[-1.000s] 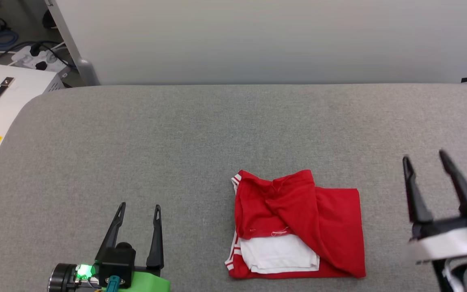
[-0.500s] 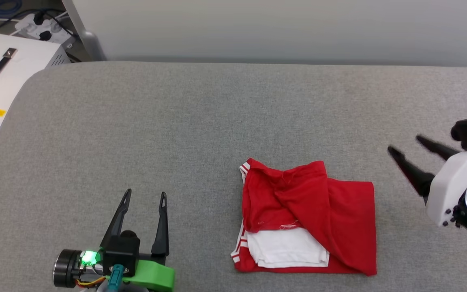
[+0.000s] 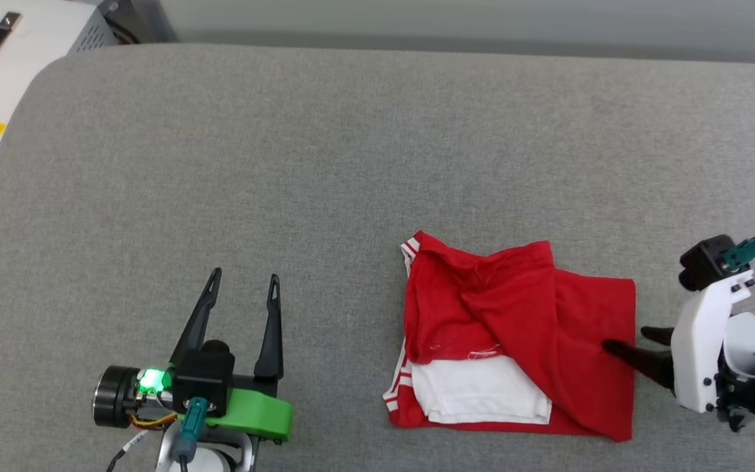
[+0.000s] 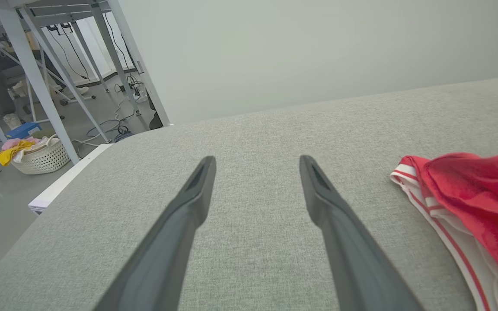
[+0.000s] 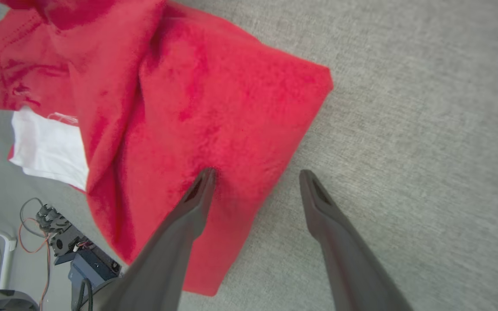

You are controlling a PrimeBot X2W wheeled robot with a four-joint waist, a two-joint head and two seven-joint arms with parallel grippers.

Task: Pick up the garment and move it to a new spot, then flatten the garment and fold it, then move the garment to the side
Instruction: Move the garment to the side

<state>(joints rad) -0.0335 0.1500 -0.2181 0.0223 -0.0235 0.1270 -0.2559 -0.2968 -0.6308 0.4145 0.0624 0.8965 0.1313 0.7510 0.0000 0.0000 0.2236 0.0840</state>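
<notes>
Here, folded red shirt lies right of centre on grey padding, right gripper spread wide across its right edge, holding nothing, left gripper open too, well left.

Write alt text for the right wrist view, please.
The open right tool straddles the edge of the folded red shirt: one finger over it, the other over the grey table. A white sleeve shows at the left.
</notes>
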